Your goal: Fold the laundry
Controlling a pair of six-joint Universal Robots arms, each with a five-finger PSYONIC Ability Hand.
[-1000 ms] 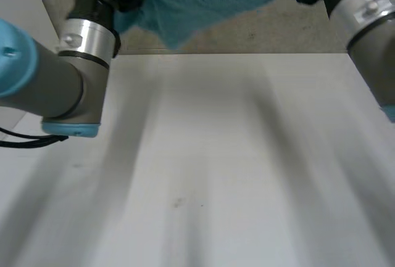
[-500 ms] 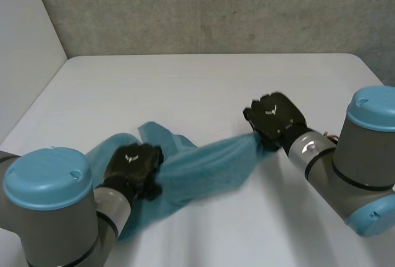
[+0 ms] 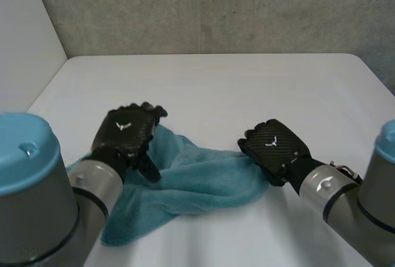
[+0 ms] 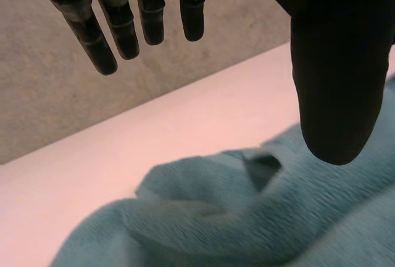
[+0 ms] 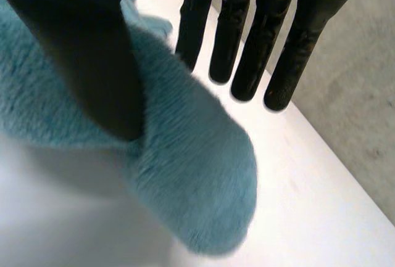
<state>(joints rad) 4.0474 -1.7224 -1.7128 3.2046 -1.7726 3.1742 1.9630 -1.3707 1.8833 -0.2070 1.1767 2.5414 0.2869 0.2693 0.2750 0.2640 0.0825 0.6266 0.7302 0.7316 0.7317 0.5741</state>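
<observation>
Head view: towel [image 3: 197, 184] lies in a rumpled heap on the bench [image 3: 247, 88], on the robot's side, between the two hands. It is not spread flat and has no clean fold in it. Left hand [image 3: 129, 132] sits over the towel's left part. Left wrist view shows its fingers [image 4: 99, 39] straight and held well off the thumb [image 4: 339, 82], with cloth below them and nothing gripped. Right hand [image 3: 274, 151] is at the towel's right end. Right wrist view shows straight fingers [image 5: 247, 51] on one side of that rounded end and the thumb [image 5: 92, 57] on the other. There is a gap between them, so I read the hand as spread and not pinching, though the thumb hides part of the contact. Step in hand, my read: flattening stage, ahead of the first fold, so the task is early. Edges and corners are lost in the bunching, and one flap looks doubled over near the left hand. Next move calls for finding two real corners or one straight edge, one per hand, then pinching and pulling apart to tension the cloth flat on the bench. Watch-outs: the pile is thick, so a shallow pinch may slip. Grabbing a doubled layer instead of a single edge would likely just drag the heap.
</observation>
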